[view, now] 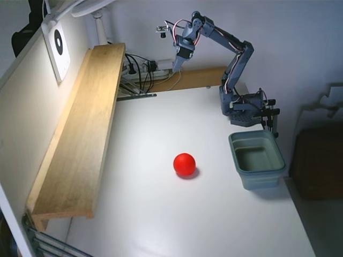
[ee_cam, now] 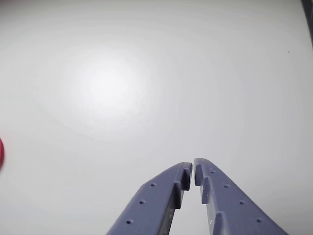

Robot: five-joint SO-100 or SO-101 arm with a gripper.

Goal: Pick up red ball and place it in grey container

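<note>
The red ball (view: 184, 164) rests on the white table, a little right of centre in the fixed view; only a sliver of the red ball (ee_cam: 1, 152) shows at the left edge of the wrist view. The grey container (view: 256, 159) stands empty to the ball's right, near the table's right edge. My gripper (view: 176, 68) hangs high over the far end of the table, well away from both. In the wrist view my gripper (ee_cam: 192, 168) has its blue fingertips nearly touching, shut on nothing, above bare table.
A long wooden shelf (view: 80, 134) runs along the table's left side. Cables and a power strip (view: 140, 68) lie at the back. The arm's base (view: 244, 107) is clamped just behind the container. A dark object (view: 319, 160) sits beyond the right edge.
</note>
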